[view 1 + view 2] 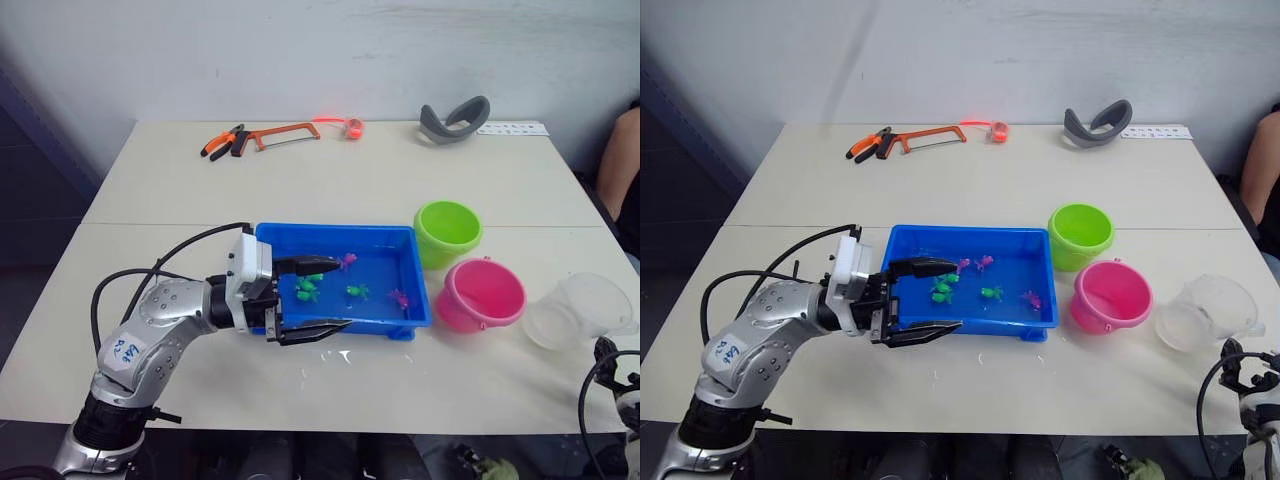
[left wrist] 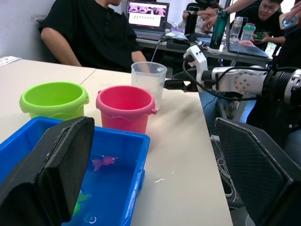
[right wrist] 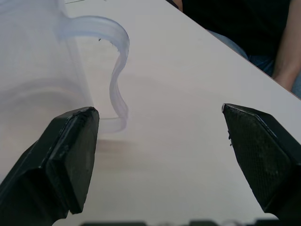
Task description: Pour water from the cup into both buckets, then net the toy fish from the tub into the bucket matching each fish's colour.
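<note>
The right gripper (image 3: 160,160) is seen spread wide beside the cup (image 1: 580,310) at the near right, the left gripper (image 1: 318,297) gapes over the tub's (image 1: 330,233) near-left corner where toy fish (image 1: 357,292) float, and the pink bucket (image 1: 482,295) and green bucket (image 1: 447,232) stand just right of it.

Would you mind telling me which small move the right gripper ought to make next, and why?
Probably ease the right gripper forward to close on the clear translucent plastic cup. Its fingers are open, the cup's handle sits just ahead, and the lime green bucket and pink bucket appear dry.
</note>
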